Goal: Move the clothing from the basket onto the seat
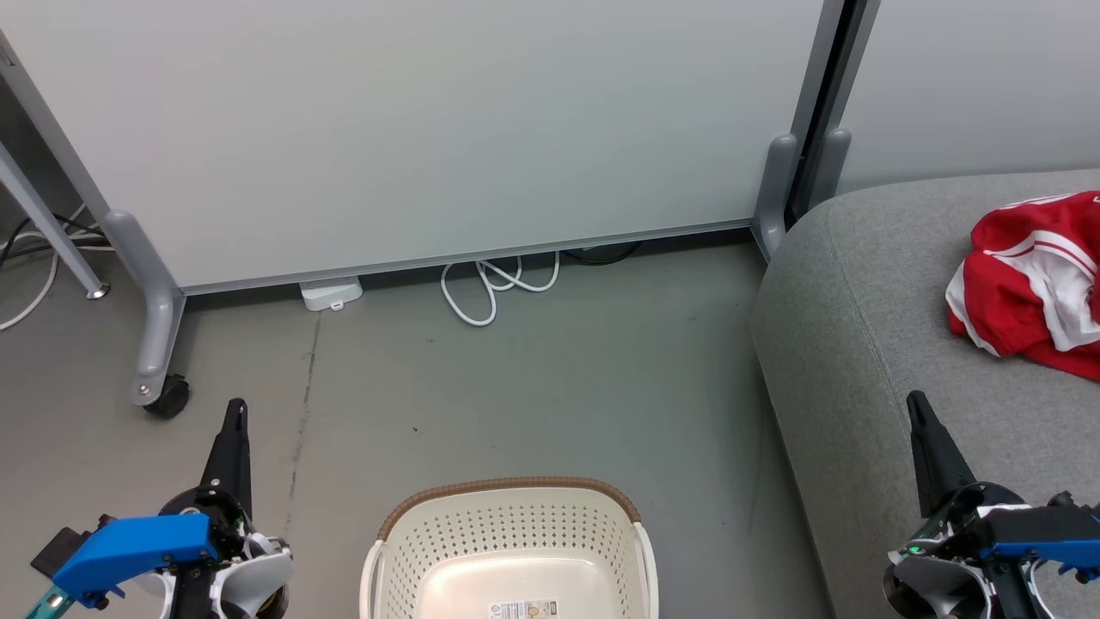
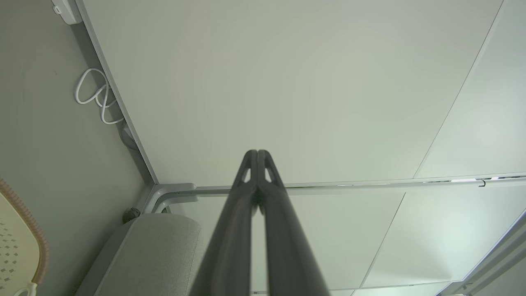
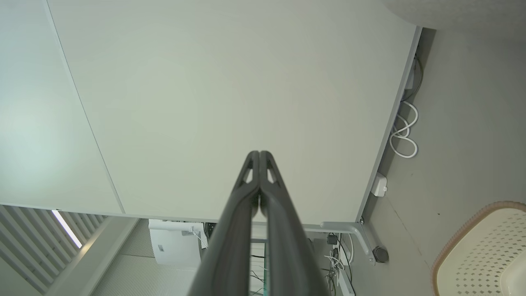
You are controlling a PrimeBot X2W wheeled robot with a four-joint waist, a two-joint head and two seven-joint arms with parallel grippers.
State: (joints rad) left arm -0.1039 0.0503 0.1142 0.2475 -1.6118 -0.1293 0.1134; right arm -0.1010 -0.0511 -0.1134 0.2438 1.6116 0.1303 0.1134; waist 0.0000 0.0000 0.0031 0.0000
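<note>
The cream basket (image 1: 404, 550) with its brown rim stands on the floor at the bottom centre, and nothing lies in it. Red clothing (image 1: 1027, 284) with white trim is bunched on the grey seat (image 1: 859, 344) at the right edge; no lettering shows. My left gripper (image 1: 234, 408) is shut at the lower left, over the floor left of the basket. My right gripper (image 1: 916, 402) is shut at the lower right, over the seat's front part, below the clothing. In the wrist views both pairs of fingers (image 2: 257, 154) (image 3: 259, 155) are pressed together, holding nothing.
A pale partition panel (image 1: 430, 129) on grey wheeled feet (image 1: 163, 391) closes off the back. A white cable loop (image 1: 494, 288) and a white box (image 1: 331, 294) lie at its foot. A slanted grey leg (image 1: 51, 232) stands at far left.
</note>
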